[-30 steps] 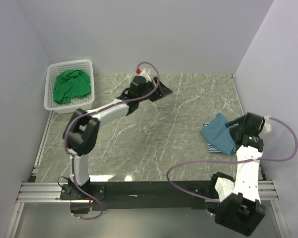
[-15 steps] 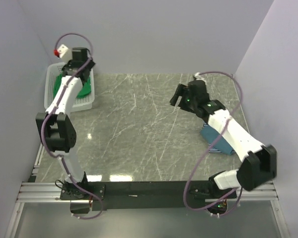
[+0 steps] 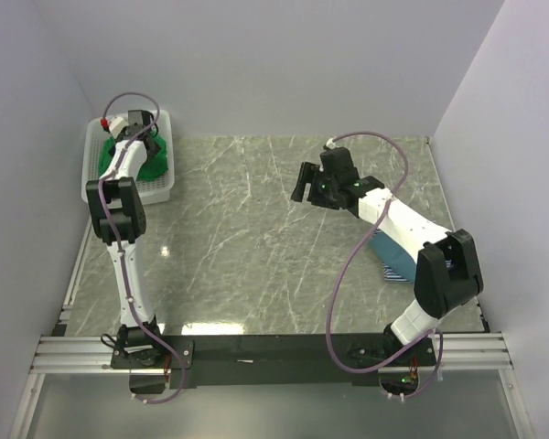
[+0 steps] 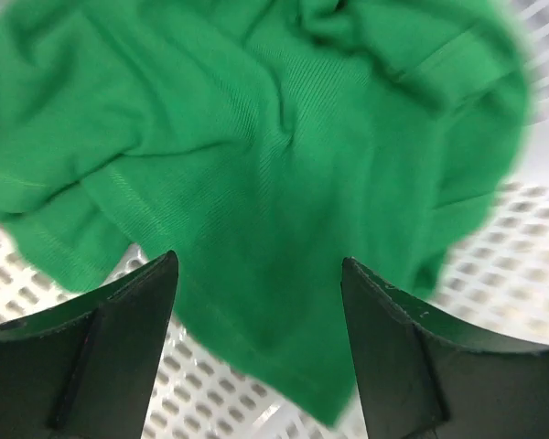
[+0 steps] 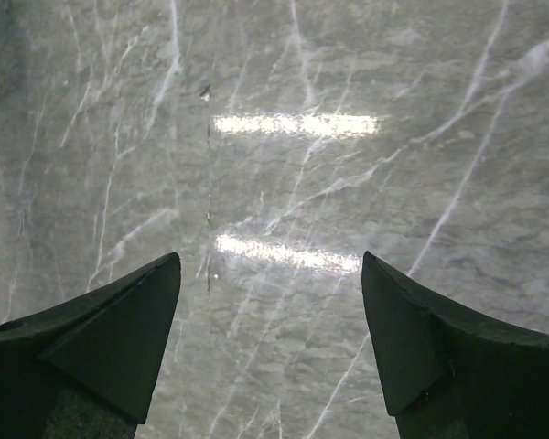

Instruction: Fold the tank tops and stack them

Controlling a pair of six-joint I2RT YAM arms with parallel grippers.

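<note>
Left gripper (image 4: 258, 265) has swung over the basket (image 3: 151, 190), jaws wide above the green tank top (image 4: 256, 137): last pickup pending. Right gripper (image 5: 270, 261), wide and empty, has left the apparently folded pair (image 3: 391, 251).

- The left pincer (image 4: 258, 265) has swung from the middle of the tabletop (image 3: 238, 238) to the white basket (image 3: 96, 190). The green tank top (image 4: 256, 137) now lies right beneath its jaws, which have spread wider.
- The right pincer (image 5: 270, 261) has left the teal tank top (image 3: 384, 249), now well to its right, and hangs jaws apart over bare marble.
</note>
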